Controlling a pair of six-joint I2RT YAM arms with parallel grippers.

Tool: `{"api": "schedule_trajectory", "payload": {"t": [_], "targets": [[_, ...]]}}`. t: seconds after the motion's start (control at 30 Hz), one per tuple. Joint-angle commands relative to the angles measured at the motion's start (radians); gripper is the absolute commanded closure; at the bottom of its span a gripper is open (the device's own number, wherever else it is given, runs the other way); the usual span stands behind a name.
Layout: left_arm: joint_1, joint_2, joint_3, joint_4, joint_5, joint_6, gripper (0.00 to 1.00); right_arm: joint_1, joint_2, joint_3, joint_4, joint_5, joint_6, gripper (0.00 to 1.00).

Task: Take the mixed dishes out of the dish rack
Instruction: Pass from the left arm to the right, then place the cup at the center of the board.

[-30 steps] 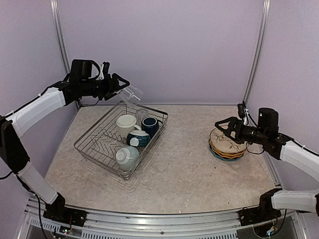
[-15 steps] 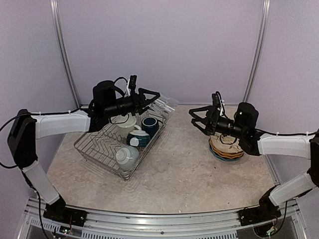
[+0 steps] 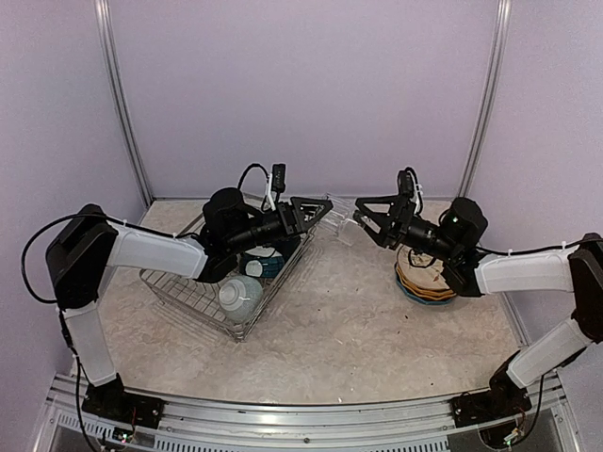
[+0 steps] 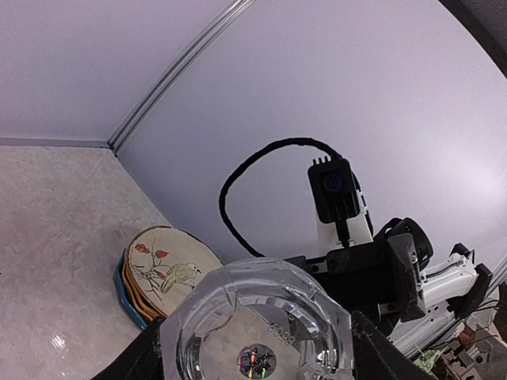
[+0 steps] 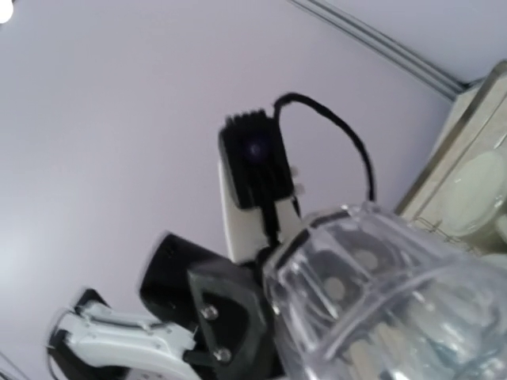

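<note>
My left gripper is shut on the clear glass tumbler and holds it in the air right of the dish rack. In the left wrist view the tumbler's base fills the space between my fingers. My right gripper is open, its fingertips at the tumbler's far end. The right wrist view shows the tumbler close up, with the left gripper's black finger behind it. A teal bowl and the navy mug lie in the rack. The plate stack, bird plate on top, sits at the right.
The purple back wall and metal corner posts enclose the marble tabletop. The left arm reaches over the rack and hides part of its contents. The right arm passes over the plate stack.
The left arm has swung right with the tumbler, from above the rack's far corner to the middle. The right gripper has moved left and up from the plates to meet it.
</note>
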Motion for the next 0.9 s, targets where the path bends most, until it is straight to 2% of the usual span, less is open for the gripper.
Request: {"api": "schedule_trajectory", "payload": {"t": [0.0,0.17,0.27,0.3,0.33,0.47,0.53,0.67,0.8,0.87], "targets": [[-0.031,0.008,-0.011,0.138,-0.056,0.080,1.00,0.010,0.003,-0.027,0.109,0.014,0.041,0.46],[-0.037,0.013,-0.011,0.130,-0.056,0.098,0.99,0.012,-0.014,-0.013,0.062,0.020,0.007,0.72],[-0.050,-0.001,-0.009,0.068,-0.046,0.145,0.85,0.010,-0.030,-0.005,0.016,0.028,-0.033,0.91],[-0.057,-0.009,-0.011,0.036,-0.045,0.165,0.78,0.009,-0.039,-0.008,0.007,0.035,-0.044,0.99],[-0.060,-0.017,-0.014,0.005,-0.044,0.185,0.68,0.008,-0.049,-0.010,-0.003,0.043,-0.055,1.00],[-0.057,-0.084,-0.051,-0.161,-0.077,0.247,0.20,-0.007,-0.111,-0.005,-0.159,0.075,-0.164,1.00],[-0.049,-0.124,-0.058,-0.265,-0.090,0.282,0.04,-0.016,-0.145,0.015,-0.295,0.097,-0.255,1.00],[-0.021,-0.217,-0.039,-0.516,-0.121,0.329,0.01,-0.028,-0.197,0.118,-0.668,0.227,-0.495,1.00],[0.027,-0.292,0.024,-0.775,-0.117,0.368,0.01,-0.033,-0.183,0.268,-1.044,0.462,-0.723,1.00],[0.057,-0.319,0.056,-0.867,-0.082,0.377,0.01,-0.036,-0.168,0.328,-1.175,0.558,-0.805,1.00]]}}
